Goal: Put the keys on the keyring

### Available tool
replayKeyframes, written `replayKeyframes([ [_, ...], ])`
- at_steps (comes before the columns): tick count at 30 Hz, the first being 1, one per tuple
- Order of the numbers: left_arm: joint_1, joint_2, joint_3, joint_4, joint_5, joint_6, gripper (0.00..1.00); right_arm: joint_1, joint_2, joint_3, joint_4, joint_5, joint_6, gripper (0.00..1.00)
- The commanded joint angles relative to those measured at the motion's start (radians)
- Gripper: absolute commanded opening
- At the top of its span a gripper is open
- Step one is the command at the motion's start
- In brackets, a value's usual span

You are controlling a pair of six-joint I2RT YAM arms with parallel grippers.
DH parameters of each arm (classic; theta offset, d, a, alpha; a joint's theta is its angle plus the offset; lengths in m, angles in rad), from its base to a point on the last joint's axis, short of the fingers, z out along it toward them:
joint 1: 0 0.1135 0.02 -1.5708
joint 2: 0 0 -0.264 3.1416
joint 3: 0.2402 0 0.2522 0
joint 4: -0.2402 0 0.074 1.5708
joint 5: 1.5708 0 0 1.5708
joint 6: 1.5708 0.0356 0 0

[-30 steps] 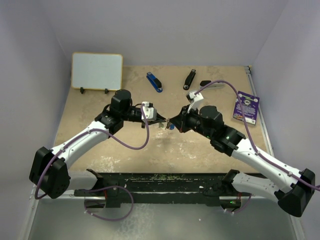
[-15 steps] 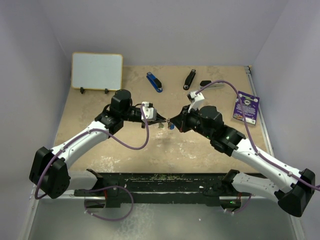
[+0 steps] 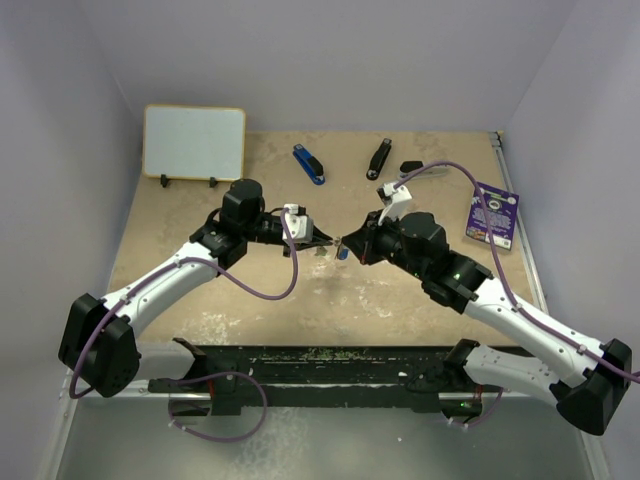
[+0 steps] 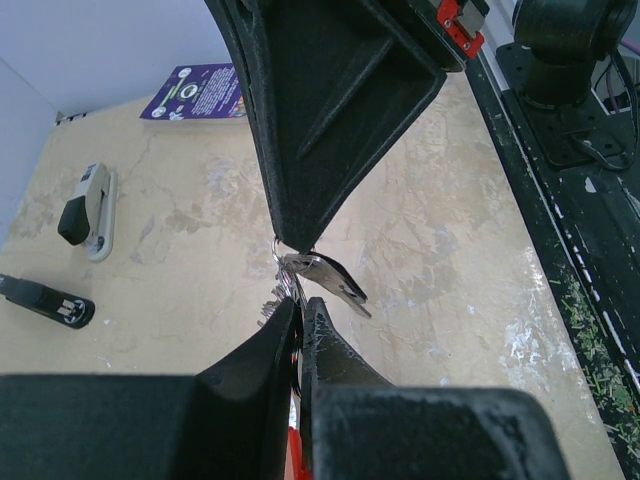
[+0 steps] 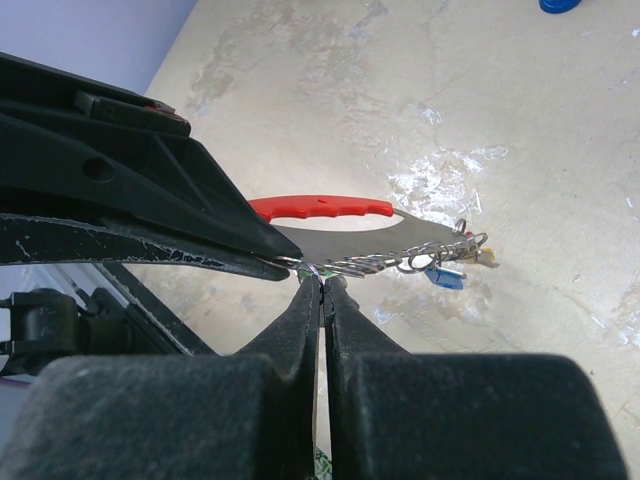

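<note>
From the top camera, both arms reach in and meet over the middle of the bench [image 3: 300, 300]. The left hand [image 3: 325, 241] and right hand [image 3: 347, 243] are nearly tip to tip, with the keyring [image 3: 341, 252] bunched between them and up off the surface. Behind them sit a whiteboard [image 3: 194, 141], a blue stapler [image 3: 309, 165], a black stapler [image 3: 378, 158] and a purple card [image 3: 492, 213] off to the right, all well apart from the action. In the left wrist cam, the left hand's fingers are squeezed right together with a sliver of red showing between them, and it's got the keyring by the metal chain. The right hand's tip comes down just above them, and a flat silver piece [image 4: 325, 278] sticks out beside it. Could be a key, honestly can't tell. A grey stapler [image 4: 85, 205] lies further off on the bench. In the right wrist cam, the right hand's fingers are pressed fully closed right under the chain [image 5: 375, 263], but I can't make out exactly what they pinch. The red fob [image 5: 320, 208] shows behind the left hand, and a blue tag [image 5: 443, 277] hangs at the chain's far end with a few other small bits. Can't tell keys from tags there.
</note>
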Motion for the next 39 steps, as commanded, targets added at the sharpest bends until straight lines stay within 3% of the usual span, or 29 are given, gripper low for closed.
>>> replayKeyframes([
  [1, -0.003, -0.030, 0.053, 0.059, 0.043, -0.007, 0.04, 0.001, -0.008, 0.037, 0.003, 0.037, -0.005, 0.00],
  [17, -0.005, -0.022, 0.048, 0.098, 0.029, -0.037, 0.03, 0.002, 0.015, 0.037, 0.049, -0.026, -0.005, 0.00],
  [39, -0.008, -0.040, 0.036, 0.115, 0.020, 0.003, 0.04, 0.004, 0.017, 0.054, -0.027, 0.026, 0.013, 0.00],
])
